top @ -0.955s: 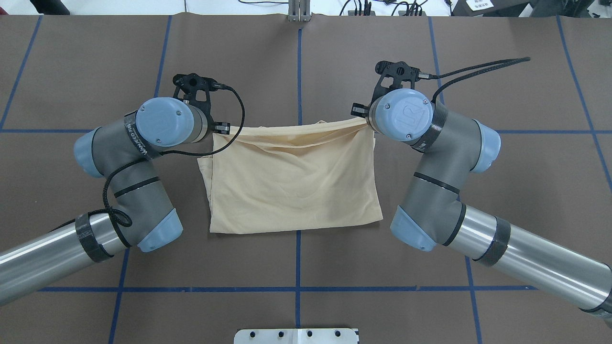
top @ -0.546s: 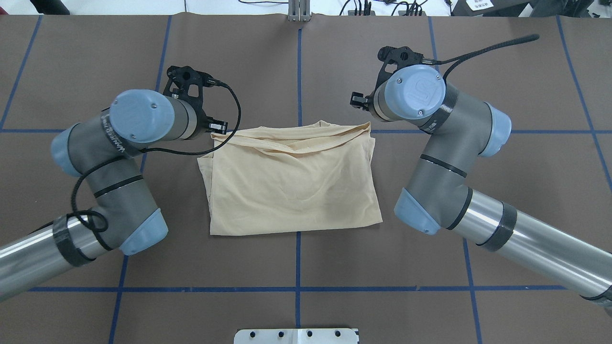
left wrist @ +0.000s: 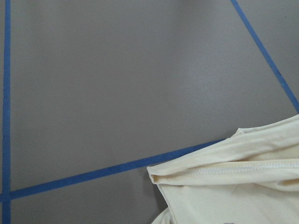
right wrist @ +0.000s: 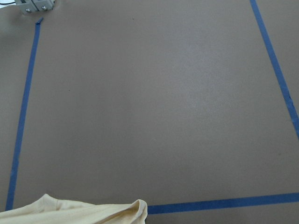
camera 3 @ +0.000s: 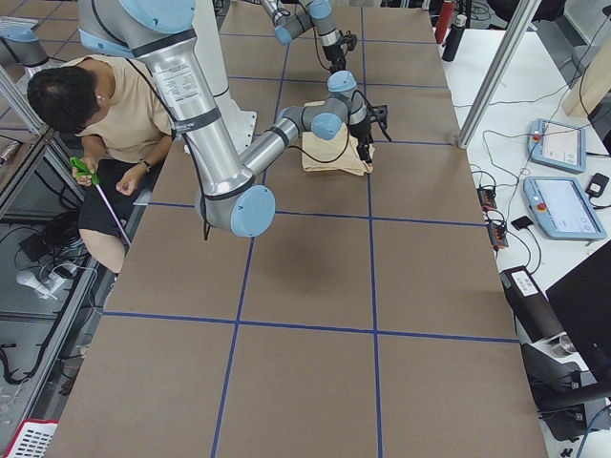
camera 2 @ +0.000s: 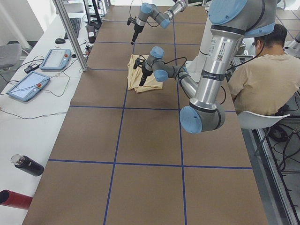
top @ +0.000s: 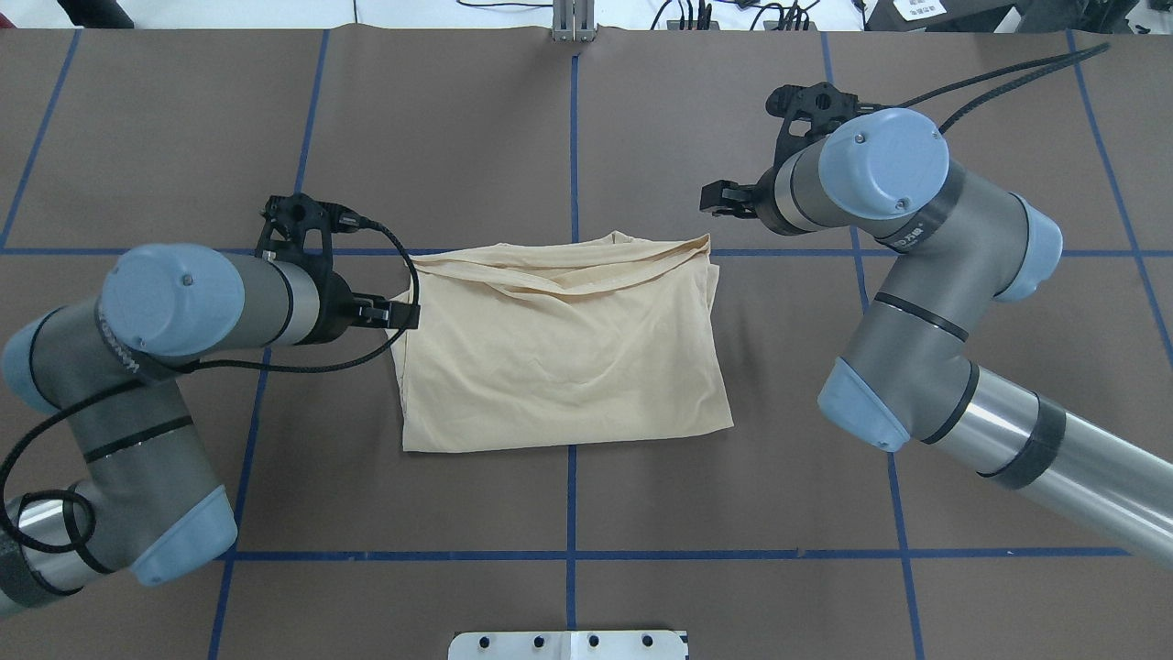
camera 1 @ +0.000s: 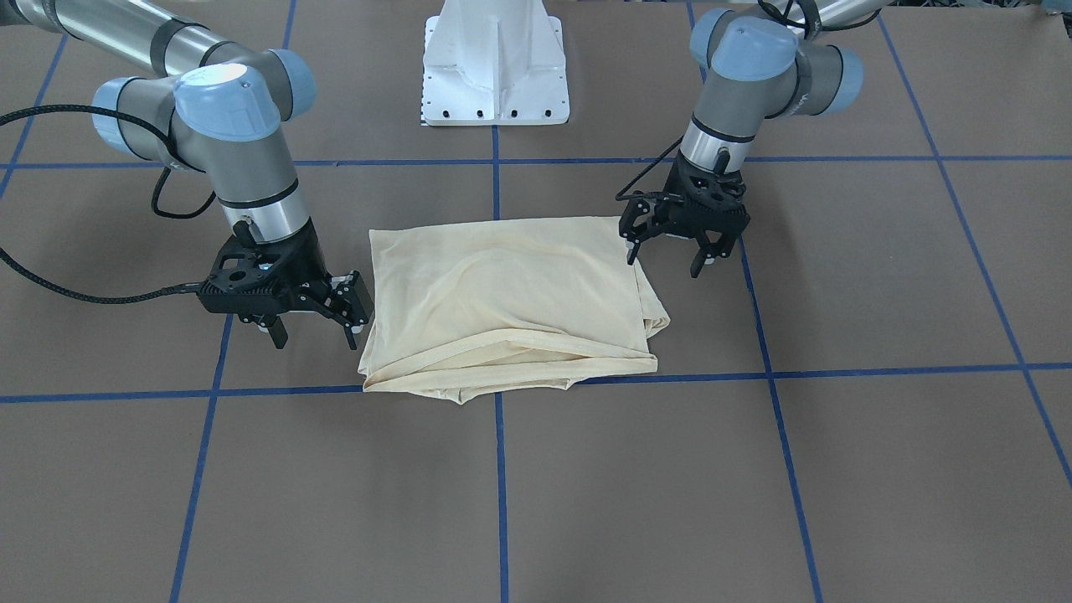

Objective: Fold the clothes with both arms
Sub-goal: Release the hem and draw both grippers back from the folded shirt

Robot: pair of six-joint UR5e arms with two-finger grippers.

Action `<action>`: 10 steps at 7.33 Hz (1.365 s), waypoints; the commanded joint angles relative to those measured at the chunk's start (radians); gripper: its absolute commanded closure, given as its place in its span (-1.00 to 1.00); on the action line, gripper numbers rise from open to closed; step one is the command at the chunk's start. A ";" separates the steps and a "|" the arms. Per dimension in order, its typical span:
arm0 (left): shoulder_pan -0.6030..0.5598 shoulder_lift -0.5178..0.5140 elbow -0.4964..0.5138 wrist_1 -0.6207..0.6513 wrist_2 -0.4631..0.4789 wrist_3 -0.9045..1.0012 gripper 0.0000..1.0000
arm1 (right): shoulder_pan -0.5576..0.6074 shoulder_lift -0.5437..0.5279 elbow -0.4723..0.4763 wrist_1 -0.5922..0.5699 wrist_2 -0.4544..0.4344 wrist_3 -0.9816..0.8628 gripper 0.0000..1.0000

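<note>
The cream-yellow shirt [top: 559, 348] lies folded into a rough rectangle at the middle of the table, with a rumpled doubled layer along its far edge; it also shows in the front view [camera 1: 502, 301]. Its print is hidden. My left gripper [camera 1: 666, 258] is open and empty, hovering just off the shirt's left side. My right gripper [camera 1: 316, 333] is open and empty, just off the shirt's far right corner. The left wrist view shows a hemmed shirt corner [left wrist: 233, 186]. The right wrist view shows a sliver of the shirt [right wrist: 93, 210].
Blue tape lines [top: 571, 137] grid the brown table cover. The white pedestal base [camera 1: 496, 67] stands on the robot's side. A seated person [camera 2: 262, 79] is beside the robot. Tablets [camera 2: 28, 86] and bottles [camera 2: 28, 165] lie on a side bench.
Both grippers have let go of the shirt's far edge, which dropped flat. The left arm drew back and outward along the left side; the right arm moved outward and farther away.
</note>
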 commanded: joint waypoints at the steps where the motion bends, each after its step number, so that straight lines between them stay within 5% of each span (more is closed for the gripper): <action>1: 0.107 0.032 0.008 -0.077 0.005 -0.082 -0.95 | 0.001 -0.014 0.006 0.017 0.000 -0.003 -1.00; 4: 0.178 0.032 0.026 -0.080 0.046 -0.114 -0.56 | -0.001 -0.014 0.006 0.017 -0.001 -0.003 -1.00; 8: 0.189 0.029 0.049 -0.080 0.046 -0.114 -0.30 | -0.001 -0.017 0.006 0.017 -0.003 -0.003 -1.00; 10: 0.202 0.022 0.049 -0.080 0.046 -0.117 0.70 | -0.001 -0.017 0.006 0.017 -0.001 -0.003 -1.00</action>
